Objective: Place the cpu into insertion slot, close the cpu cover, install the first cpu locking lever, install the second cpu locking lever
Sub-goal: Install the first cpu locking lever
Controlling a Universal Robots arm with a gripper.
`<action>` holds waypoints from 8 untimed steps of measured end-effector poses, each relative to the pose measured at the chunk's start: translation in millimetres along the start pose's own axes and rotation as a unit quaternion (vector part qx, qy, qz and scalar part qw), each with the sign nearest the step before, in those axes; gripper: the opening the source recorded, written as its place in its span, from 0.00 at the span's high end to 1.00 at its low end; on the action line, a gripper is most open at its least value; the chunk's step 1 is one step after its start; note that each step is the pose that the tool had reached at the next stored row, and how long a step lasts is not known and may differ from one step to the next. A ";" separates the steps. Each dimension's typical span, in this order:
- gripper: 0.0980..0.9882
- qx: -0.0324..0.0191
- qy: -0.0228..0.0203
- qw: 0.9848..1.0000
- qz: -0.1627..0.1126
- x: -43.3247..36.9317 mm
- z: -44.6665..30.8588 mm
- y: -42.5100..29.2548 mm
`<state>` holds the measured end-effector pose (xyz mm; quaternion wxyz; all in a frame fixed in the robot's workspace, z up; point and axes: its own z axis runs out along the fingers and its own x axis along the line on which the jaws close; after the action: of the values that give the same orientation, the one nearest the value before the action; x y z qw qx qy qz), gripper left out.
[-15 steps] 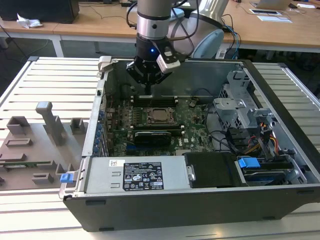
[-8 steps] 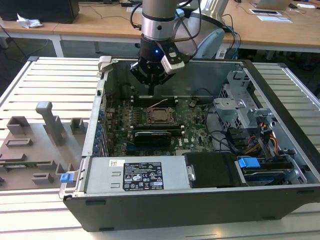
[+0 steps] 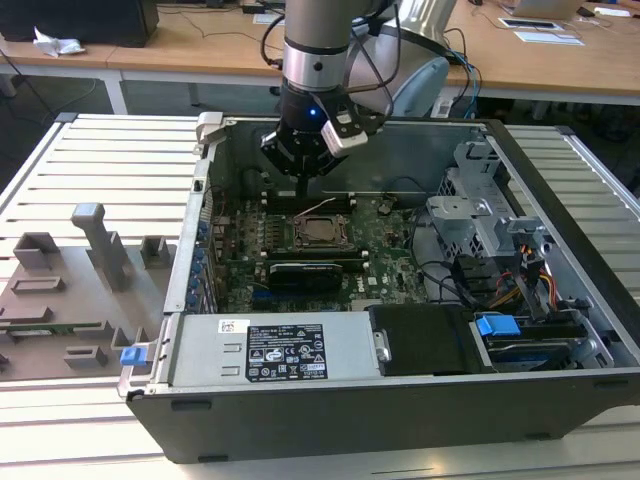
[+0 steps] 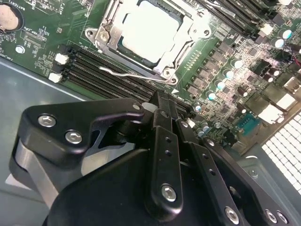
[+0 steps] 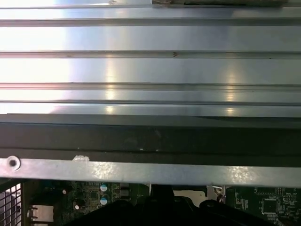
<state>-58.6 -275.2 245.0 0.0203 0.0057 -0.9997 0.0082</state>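
1 cpu [image 4: 149, 29] sits seated in the insertion slot [image 4: 184, 33], silvery top facing up, and the cpu cover [image 4: 200, 24] is down around it, its frame ringing the chip. At the socket's edge nearest the memory slots [image 4: 108, 68] a thin wire locking lever [image 4: 129, 74] stands raised, its free end away from the frame. In the exterior view the socket [image 3: 318, 230] is near the middle of the green motherboard [image 3: 390, 255], inside the open computer case [image 3: 560, 300]. Just above the memory slots hangs the gripper [image 4: 160, 106], its black fingers [image 4: 163, 141] pressed together with nothing between them, and in the exterior view it [image 3: 308, 185] hovers over the board's far edge by the case's rear wall. Toward the case's near edge lies the power supply [image 3: 270, 350], and a grey parts tray [image 3: 70, 290] rests on the slatted table [image 3: 100, 150] at the exterior view's left.
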 end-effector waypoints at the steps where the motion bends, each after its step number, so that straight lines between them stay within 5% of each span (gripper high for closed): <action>1: 0.99 0.000 0.000 1.000 0.000 0.0 0.8 0.0; 8: 0.99 0.000 0.000 1.000 0.000 -0.3 8.6 0.1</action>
<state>-58.6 -275.2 236.5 0.0203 0.0058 -0.9997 0.0082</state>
